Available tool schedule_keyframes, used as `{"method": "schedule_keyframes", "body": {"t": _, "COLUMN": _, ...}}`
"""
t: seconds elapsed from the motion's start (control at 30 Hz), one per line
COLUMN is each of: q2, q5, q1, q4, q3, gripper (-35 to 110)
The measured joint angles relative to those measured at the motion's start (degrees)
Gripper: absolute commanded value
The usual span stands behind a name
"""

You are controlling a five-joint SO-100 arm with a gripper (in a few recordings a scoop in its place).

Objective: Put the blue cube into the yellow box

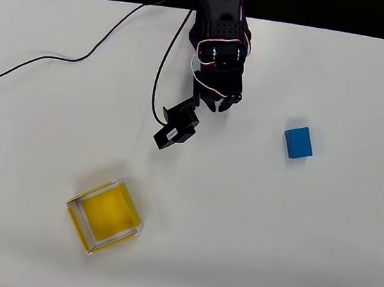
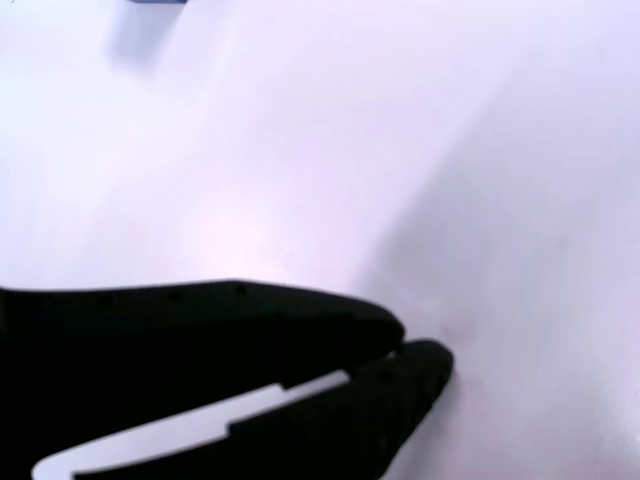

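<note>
In the overhead view the yellow box (image 1: 104,217) sits at the lower left of the white table (image 1: 270,251), turned at an angle, its open top showing a yellow floor inside pale rim edges. A black cable (image 1: 83,57) snakes from the left edge toward the arm. Right of the box and higher, a black camera block (image 1: 176,129) hangs off the arm; it bears a small white label, too small to read. The black arm (image 1: 219,35) reaches down from the top edge, white wires looped on it, and its gripper (image 1: 221,105) points toward the bottom of the picture with fingertips close together. Farthest right, the blue cube (image 1: 298,142) rests on the table by itself, well apart from the gripper and from the yellow box.

The wrist view shows up close what the overhead view leaves small: the black fingers (image 2: 330,320) meet at their tips, closed on nothing, above the bare table. A blurred sliver of blue touches this view's top-left edge.
</note>
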Motion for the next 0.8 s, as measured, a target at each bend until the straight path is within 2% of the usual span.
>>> {"method": "schedule_keyframes", "body": {"t": 0.6, "q2": -0.1, "q5": -2.2, "q1": 0.0, "q4": -0.4, "q3": -0.1, "gripper": 0}}
{"method": "schedule_keyframes", "body": {"t": 0.67, "q2": -4.1, "q5": -2.0, "q1": -1.3, "q4": -2.0, "q3": -1.3, "gripper": 0}}
{"method": "schedule_keyframes", "body": {"t": 0.8, "q2": -13.4, "q5": -0.4, "q1": -4.9, "q4": -5.6, "q3": -8.4, "gripper": 10}}
